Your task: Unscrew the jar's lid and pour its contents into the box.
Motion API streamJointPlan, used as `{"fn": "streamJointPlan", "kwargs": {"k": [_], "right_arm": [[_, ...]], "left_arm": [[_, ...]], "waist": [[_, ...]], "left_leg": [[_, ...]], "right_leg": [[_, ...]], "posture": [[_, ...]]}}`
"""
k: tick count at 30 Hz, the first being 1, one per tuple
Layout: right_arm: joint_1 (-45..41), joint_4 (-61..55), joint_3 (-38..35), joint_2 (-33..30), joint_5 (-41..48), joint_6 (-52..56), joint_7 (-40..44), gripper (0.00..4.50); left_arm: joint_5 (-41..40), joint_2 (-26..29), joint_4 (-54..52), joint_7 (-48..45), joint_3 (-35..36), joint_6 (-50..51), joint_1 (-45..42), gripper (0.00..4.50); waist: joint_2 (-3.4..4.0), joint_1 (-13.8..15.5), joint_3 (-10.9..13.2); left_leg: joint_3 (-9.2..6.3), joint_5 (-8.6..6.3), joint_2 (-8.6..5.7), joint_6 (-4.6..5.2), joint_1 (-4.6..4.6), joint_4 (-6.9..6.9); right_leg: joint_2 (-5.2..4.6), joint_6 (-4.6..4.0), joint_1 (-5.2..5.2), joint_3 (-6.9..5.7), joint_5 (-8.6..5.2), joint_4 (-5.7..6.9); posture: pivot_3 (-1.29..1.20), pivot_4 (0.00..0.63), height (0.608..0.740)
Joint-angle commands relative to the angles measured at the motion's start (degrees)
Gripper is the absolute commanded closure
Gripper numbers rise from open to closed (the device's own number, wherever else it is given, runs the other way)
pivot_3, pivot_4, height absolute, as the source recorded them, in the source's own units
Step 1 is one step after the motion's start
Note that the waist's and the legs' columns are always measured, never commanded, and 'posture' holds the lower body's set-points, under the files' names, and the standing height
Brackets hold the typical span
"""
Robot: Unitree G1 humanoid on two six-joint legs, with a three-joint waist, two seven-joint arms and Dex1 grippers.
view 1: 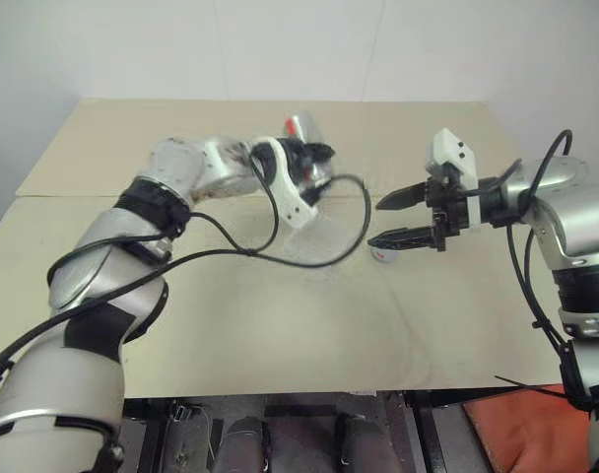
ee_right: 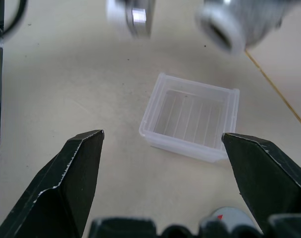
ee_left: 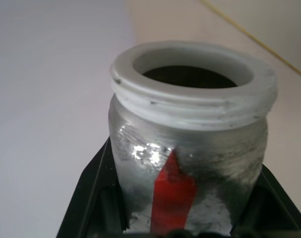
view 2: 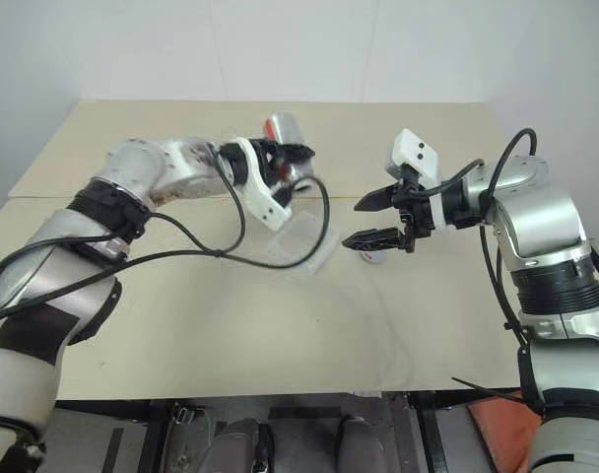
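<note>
My left gripper point(view 1: 314, 163) is shut on the jar point(view 1: 302, 128), a silver cylinder with a red stripe, and holds it tilted in the air just behind the box. The jar point(ee_left: 190, 144) has no cap on. Its white threaded mouth is bare and the inside looks dark. On the table under it lies the box point(ee_right: 192, 119), shallow, clear and empty. To the right of the box, my right gripper point(view 1: 375, 224) hangs open above the table, pointing at it. The lid point(view 1: 383, 256) lies on the table just below its fingers.
The beige tabletop point(view 1: 280, 335) has a seam along its left part and ends at a front edge near me. Black cables loop from my left arm across the box area. Past the table's front right corner sits something orange-red point(view 1: 521, 434).
</note>
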Motion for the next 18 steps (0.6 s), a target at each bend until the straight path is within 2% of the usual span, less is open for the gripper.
{"fn": "streamJointPlan", "kwargs": {"k": [1, 5, 10, 16, 18], "right_arm": [[-0.4, -3.7, -3.0, -0.6, 1.8, 1.8, -1.1, 0.07], [0.7, -6.4, -5.0, -1.0, 3.9, 4.1, -2.6, 0.07], [1.8, -8.4, -5.8, -1.3, 5.2, 5.0, -3.5, 0.07], [1.7, -8.4, -4.7, -0.7, 5.1, 4.4, -4.2, 0.07], [1.7, -8.1, -4.3, -0.4, 4.8, 4.0, -4.6, 0.07]], "left_arm": [[8.6, -1.6, -1.0, 9.8, -5.1, 6.9, -0.2, 2.56], [11.1, -2.0, 0.1, 15.2, -7.0, 10.7, 0.6, 2.56], [11.9, -1.1, 1.0, 15.8, -8.6, 10.4, 0.6, 2.56], [10.8, 1.3, -3.9, 16.2, -7.4, 8.9, 2.7, 2.56], [7.0, 1.2, -3.3, 14.6, -5.2, 6.9, 3.9, 2.56]], "waist": [[0.01, 0.0, 0.0], [0.01, -0.1, 0.0], [0.01, 0.0, 0.0], [0.01, 0.0, 0.0], [0.01, 0.1, 0.0]], "left_leg": [[0.00, 0.00, 0.00, 0.00, -0.05, 0.00], [0.00, 0.02, 0.00, -0.02, -0.35, 0.06], [0.01, 0.03, 0.00, -0.04, -0.39, 0.08], [0.01, 0.03, 0.00, -0.04, -0.39, 0.11], [0.01, 0.03, 0.00, -0.04, -0.39, 0.12]], "right_leg": [[0.00, 0.00, -0.06, 0.01, 0.00, 0.01], [0.00, 0.00, -0.41, 0.02, 0.00, 0.09], [-0.02, 0.00, -0.46, 0.01, 0.00, 0.12], [-0.03, 0.00, -0.47, 0.01, 0.00, 0.15], [-0.03, 0.00, -0.46, 0.01, 0.00, 0.15]], "posture": [[0.00, 0.150, 0.740], [0.00, 0.150, 0.740], [0.00, 0.150, 0.740], [0.00, 0.150, 0.740], [0.00, 0.150, 0.740]]}}
